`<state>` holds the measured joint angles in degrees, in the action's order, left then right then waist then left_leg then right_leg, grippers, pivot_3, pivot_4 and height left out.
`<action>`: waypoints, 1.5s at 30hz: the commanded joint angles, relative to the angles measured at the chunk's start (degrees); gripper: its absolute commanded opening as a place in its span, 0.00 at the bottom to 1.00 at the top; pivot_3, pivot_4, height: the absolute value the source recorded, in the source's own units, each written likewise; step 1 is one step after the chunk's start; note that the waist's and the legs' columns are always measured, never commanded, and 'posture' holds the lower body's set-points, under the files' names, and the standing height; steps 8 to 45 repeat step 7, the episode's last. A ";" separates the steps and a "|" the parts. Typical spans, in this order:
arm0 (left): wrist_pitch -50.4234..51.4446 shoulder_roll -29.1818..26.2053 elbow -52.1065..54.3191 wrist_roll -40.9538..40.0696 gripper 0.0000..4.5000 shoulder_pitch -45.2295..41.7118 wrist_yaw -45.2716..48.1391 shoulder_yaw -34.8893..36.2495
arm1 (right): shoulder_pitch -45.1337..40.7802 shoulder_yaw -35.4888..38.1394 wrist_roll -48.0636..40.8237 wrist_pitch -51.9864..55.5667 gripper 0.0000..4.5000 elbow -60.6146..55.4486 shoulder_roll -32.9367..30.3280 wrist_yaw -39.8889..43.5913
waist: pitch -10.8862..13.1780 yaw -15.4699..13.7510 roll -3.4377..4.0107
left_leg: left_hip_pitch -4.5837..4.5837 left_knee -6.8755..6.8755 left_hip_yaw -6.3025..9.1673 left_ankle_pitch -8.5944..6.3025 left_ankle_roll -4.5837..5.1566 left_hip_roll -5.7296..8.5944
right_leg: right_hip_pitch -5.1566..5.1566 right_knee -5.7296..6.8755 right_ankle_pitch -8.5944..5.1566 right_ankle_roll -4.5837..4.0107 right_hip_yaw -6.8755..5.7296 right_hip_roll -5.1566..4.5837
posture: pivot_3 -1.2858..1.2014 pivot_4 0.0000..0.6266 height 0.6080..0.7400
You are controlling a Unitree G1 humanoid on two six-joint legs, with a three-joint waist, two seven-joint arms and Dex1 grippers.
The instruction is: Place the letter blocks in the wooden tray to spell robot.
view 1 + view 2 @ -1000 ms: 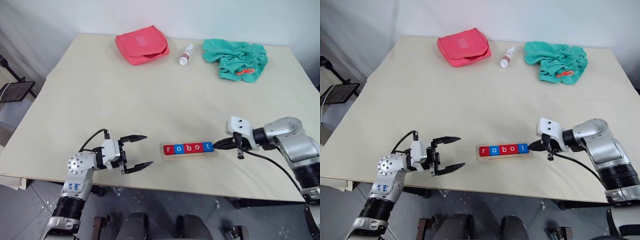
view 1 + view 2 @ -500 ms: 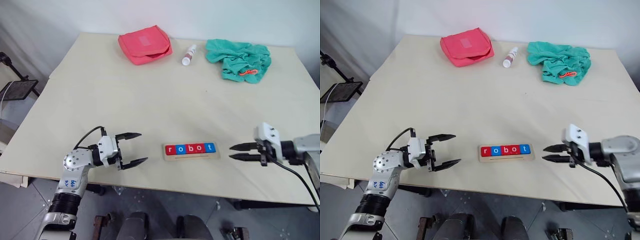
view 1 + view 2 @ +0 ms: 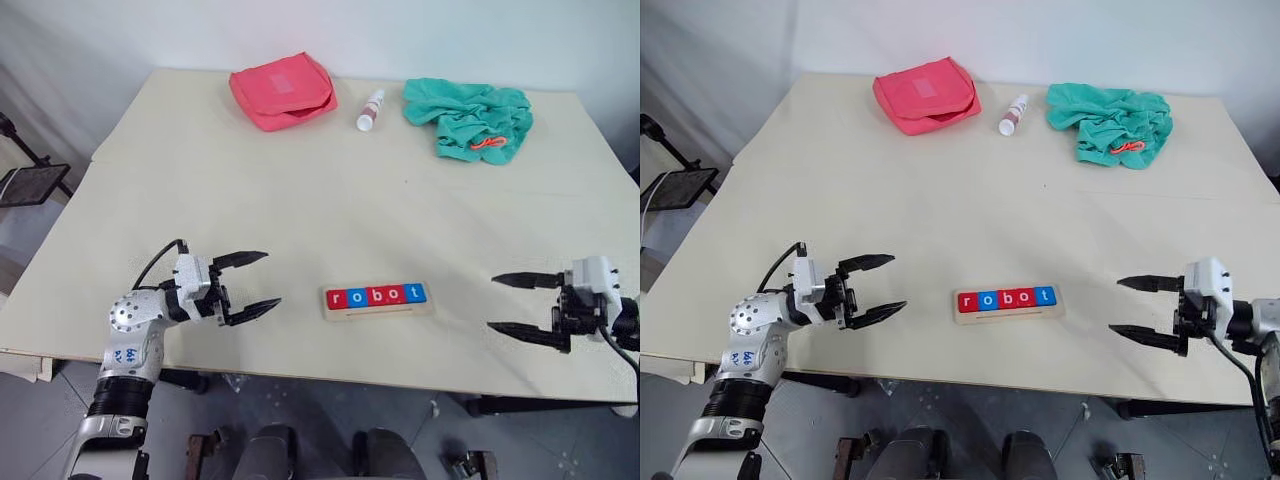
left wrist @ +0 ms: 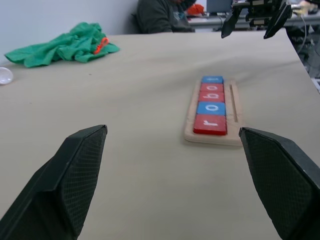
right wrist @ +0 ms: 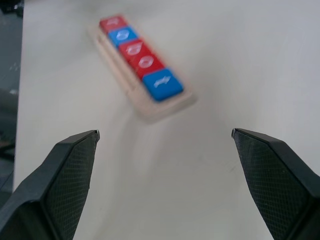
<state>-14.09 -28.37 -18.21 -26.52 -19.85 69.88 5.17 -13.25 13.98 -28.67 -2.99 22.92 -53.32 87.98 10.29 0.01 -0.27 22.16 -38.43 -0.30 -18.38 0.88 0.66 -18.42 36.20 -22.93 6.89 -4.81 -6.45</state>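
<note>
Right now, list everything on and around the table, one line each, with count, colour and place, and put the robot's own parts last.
letter blocks: five, three red and two blue, side by side in the tray, reading robot.
wooden tray: one, pale wood, near the front edge of the table, between the two tools.
pouch: one, red, far side of the table, left of the bottle.
bottle: one, white, lying between pouch and cloth.
cloth: one, green, crumpled at the far right, with a small orange thing on it.
table: one, cream.
left tool: one, black fingers, open, left of the tray.
right tool: one, black fingers, open, right of the tray.
</note>
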 commanded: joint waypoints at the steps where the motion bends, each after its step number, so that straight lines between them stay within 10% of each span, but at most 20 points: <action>1: 1.65 -0.92 0.95 -2.29 1.00 0.18 2.40 1.35 | -0.27 0.16 -3.51 -1.70 0.99 3.08 -0.88 4.52 | 0.00 -0.01 0.00 | 0.00 0.02 0.00 0.00 0.00 0.00 | 0.00 0.00 0.00 0.00 0.00 0.00 | 0.52 0.24 1.00; 45: 0.50 -0.76 -0.21 -1.24 1.00 -0.95 4.56 1.29 | -1.21 -3.19 -5.14 -4.26 0.99 7.19 -3.52 4.52 | 0.00 -0.06 0.00 | 0.02 0.02 -0.01 -0.01 0.01 0.01 | 0.00 -0.01 0.00 0.00 -0.02 -0.01 | 0.52 0.24 1.00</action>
